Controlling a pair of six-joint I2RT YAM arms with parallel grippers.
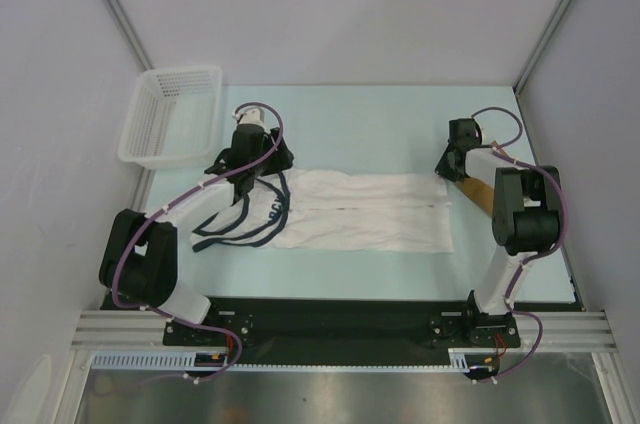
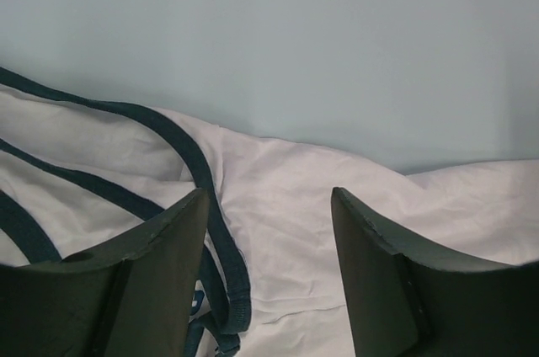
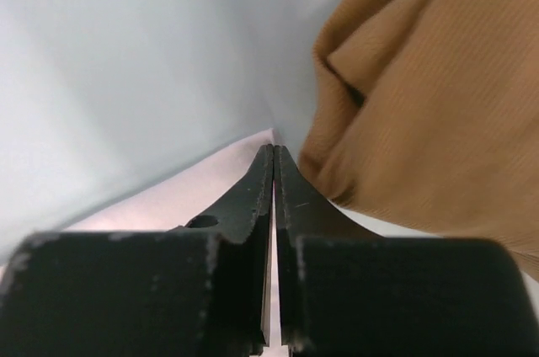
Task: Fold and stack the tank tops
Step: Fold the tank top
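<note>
The white tank top lies spread flat across the middle of the table, its navy-trimmed straps at the left end. My left gripper hangs open just above that end, and its fingers straddle white cloth next to a navy strap. My right gripper is at the top's far right corner. Its jaws are pressed together right at the tip of the white cloth. The tan-brown tank top lies bunched just to the right, mostly hidden under the right arm in the top view.
A white lattice basket stands at the back left by the wall. Enclosure walls run along both sides and the back. A black rail with the arm bases lines the near edge.
</note>
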